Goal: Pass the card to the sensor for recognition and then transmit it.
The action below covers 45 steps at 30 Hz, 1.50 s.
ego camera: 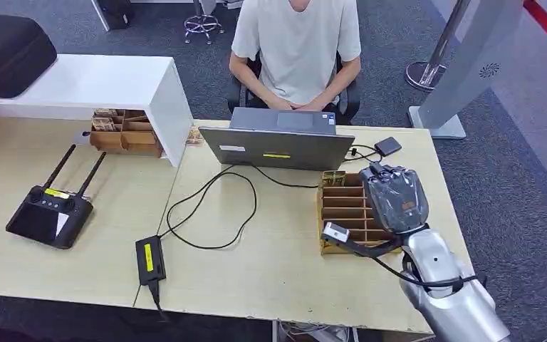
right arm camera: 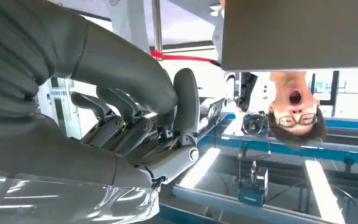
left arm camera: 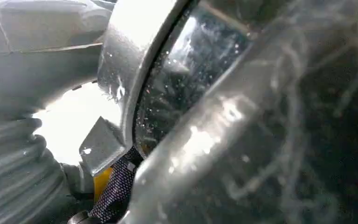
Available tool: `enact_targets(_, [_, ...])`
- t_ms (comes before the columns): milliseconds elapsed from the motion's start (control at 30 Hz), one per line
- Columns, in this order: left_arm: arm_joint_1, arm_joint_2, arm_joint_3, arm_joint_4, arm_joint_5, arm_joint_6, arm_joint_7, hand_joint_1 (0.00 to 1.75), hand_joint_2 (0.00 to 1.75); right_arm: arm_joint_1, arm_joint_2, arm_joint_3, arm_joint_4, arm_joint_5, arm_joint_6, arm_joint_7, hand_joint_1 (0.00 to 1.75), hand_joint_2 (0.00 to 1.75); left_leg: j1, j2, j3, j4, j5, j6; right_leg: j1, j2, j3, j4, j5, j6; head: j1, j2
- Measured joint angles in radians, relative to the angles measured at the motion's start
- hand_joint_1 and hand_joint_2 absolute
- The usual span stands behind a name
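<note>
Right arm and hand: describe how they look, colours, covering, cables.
The right arm is a rounded silver shell. A black cable runs beside the wrist, near a small white-fronted box. The right hand is dark grey under a clear, glossy plastic wrap, with a small orange mark on its back. The right wrist view shows a grey ribbed cover, a thick grey thumb and darker fingers.

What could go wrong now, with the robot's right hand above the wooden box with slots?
1. The right hand hovers over the slotted wooden card box; the head view hides what lies under it, so its fingers may grasp wrongly or jam against a divider.
2. The box stands unfixed on the light wooden table, so a push could shift it.
3. The black laptop cable loops nearby and could catch.
</note>
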Motion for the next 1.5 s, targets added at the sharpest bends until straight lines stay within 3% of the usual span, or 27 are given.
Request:
enact_targets(567, [0.000, 0.000, -0.002, 0.000, 0.003, -0.001, 0.002, 0.00, 1.75, -0.004, -0.024, 0.006, -0.026, 0.002, 0.010, 0.000, 1.75, 1.75, 0.000, 0.000, 0.000, 0.000, 0.000, 0.000, 0.000, 0.000, 0.000, 0.000, 0.000, 0.000, 0.000, 0.000])
enact_targets(800, [0.000, 0.000, -0.004, 0.000, 0.008, 0.000, 0.002, 0.00, 1.75, 0.006, -0.050, 0.006, -0.026, 0.002, 0.050, 0.010, 1.75, 1.75, 0.000, 0.000, 0.000, 0.000, 0.000, 0.000, 0.000, 0.000, 0.000, 0.000, 0.000, 0.000, 0.000, 0.000])
enact_targets(900, [0.000, 0.000, -0.005, 0.000, 0.019, 0.001, 0.002, 0.00, 1.75, 0.005, -0.086, 0.006, -0.031, -0.020, 0.124, 0.013, 1.75, 1.75, 0.000, 0.000, 0.000, 0.000, 0.000, 0.000, 0.000, -0.001, 0.000, 0.000, 0.000, 0.000, 0.000, 0.000])
enact_targets(1000, [0.001, 0.000, -0.005, 0.000, 0.038, 0.005, 0.002, 0.00, 1.75, 0.002, -0.164, 0.007, -0.068, -0.094, 0.238, 0.002, 1.75, 1.75, -0.001, -0.003, -0.001, 0.001, 0.000, 0.000, -0.001, -0.003, 0.000, 0.000, 0.000, 0.000, 0.000, 0.000])
enact_targets(1133, [0.002, 0.000, -0.005, 0.000, 0.047, 0.006, 0.002, 0.00, 1.75, 0.002, -0.247, 0.007, -0.146, -0.134, 0.270, -0.006, 1.75, 1.75, -0.001, -0.002, -0.001, 0.001, 0.000, 0.000, -0.001, -0.001, 0.000, -0.001, 0.000, 0.000, 0.000, 0.000])
enact_targets(1167, [0.002, 0.000, -0.005, 0.000, 0.048, 0.006, 0.002, 0.00, 1.75, 0.003, -0.259, 0.007, -0.160, -0.135, 0.273, -0.006, 0.00, 1.75, -0.001, -0.002, -0.001, 0.001, 0.000, 0.000, -0.001, -0.002, 0.000, -0.001, 0.000, 0.000, 0.000, 0.000])
enact_targets(1500, [0.008, 0.000, -0.005, 0.002, 0.048, 0.032, -0.026, 0.00, 1.75, 0.012, -0.323, 0.008, -0.232, -0.136, 0.275, 0.005, 0.00, 1.75, -0.001, -0.002, -0.001, 0.000, 0.000, 0.000, 0.000, -0.002, -0.001, 0.000, 0.000, 0.000, 0.000, 0.000])
